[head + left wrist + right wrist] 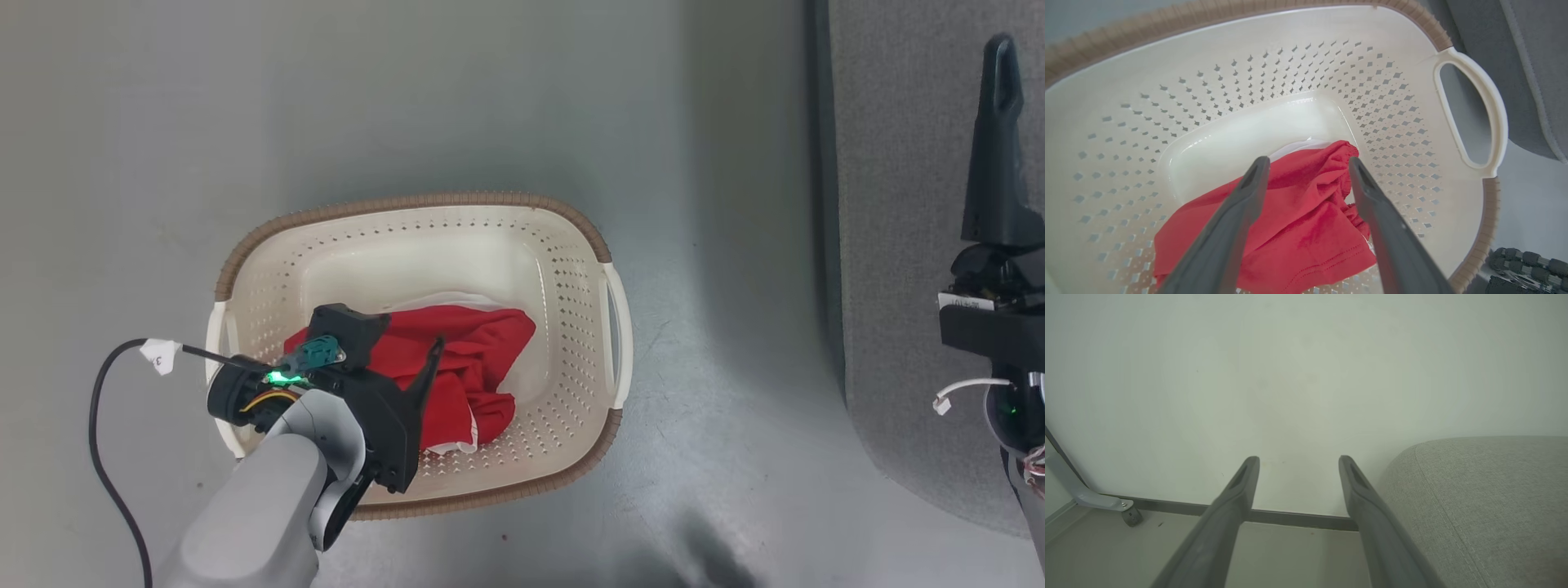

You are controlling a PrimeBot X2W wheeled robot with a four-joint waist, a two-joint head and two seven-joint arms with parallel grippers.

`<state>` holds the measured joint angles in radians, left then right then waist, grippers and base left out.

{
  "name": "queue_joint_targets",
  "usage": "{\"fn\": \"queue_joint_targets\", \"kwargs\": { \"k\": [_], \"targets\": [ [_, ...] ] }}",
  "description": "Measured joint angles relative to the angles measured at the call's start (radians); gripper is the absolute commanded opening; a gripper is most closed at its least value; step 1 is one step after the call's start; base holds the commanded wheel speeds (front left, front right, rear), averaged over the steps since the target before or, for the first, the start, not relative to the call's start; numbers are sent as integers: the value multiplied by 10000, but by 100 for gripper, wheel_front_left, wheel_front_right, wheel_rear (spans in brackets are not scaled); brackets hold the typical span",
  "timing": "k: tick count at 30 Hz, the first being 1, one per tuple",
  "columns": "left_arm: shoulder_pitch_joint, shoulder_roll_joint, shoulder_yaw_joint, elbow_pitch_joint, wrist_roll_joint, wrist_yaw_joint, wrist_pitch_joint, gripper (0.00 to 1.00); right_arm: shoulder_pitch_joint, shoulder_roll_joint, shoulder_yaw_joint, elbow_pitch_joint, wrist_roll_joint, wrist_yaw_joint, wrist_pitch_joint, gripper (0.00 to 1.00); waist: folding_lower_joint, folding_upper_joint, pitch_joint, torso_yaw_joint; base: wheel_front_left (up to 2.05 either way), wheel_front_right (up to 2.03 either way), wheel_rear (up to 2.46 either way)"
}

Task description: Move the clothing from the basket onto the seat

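The basket [408,202] stands on the floor in the middle of the head view, cream with a brown rim. The clothing [482,359], a crumpled red garment with white edges, lies in its near half. My left gripper [404,343] hangs inside the basket just above the garment. In the left wrist view the left gripper [1309,163] is open and its fingers straddle the red clothing [1306,220] without pinching it. The seat [898,245] runs along the right, grey and woven. My right gripper [1298,459] is open and empty beside the seat's corner [1486,498], aimed at a pale wall.
Grey floor surrounds the basket. A black cable [106,425] loops off my left forearm. The basket's right handle [1470,110] faces the seat [1527,61]. In the right wrist view a metal leg with a foot [1128,514] stands at the wall's skirting on the left.
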<state>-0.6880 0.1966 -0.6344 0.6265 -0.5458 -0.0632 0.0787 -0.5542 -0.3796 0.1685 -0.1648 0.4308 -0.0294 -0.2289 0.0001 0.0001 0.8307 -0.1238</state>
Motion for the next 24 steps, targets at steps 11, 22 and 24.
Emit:
{"fn": "queue_joint_targets", "kwargs": {
  "k": [11, 22, 24],
  "targets": [
    [-748, -184, -322, 1055, 399, -79, 255, 100, -674, 84, 86, -380, 0, 0, 2, 100, 0, 0, 597, -291, 0, 0, 0],
    [-936, -188, -575, 2224, 637, -73, 426, 100, -763, 301, 297, -314, -2, 0, -2, 100, 0, 0, 1003, -674, 0, 0, 0],
    [-965, -194, -562, 2311, 637, -67, 424, 100, -772, 311, 297, -318, -2, 0, -2, 100, 0, 0, 1021, -707, 0, 0, 0]
  ]
}}
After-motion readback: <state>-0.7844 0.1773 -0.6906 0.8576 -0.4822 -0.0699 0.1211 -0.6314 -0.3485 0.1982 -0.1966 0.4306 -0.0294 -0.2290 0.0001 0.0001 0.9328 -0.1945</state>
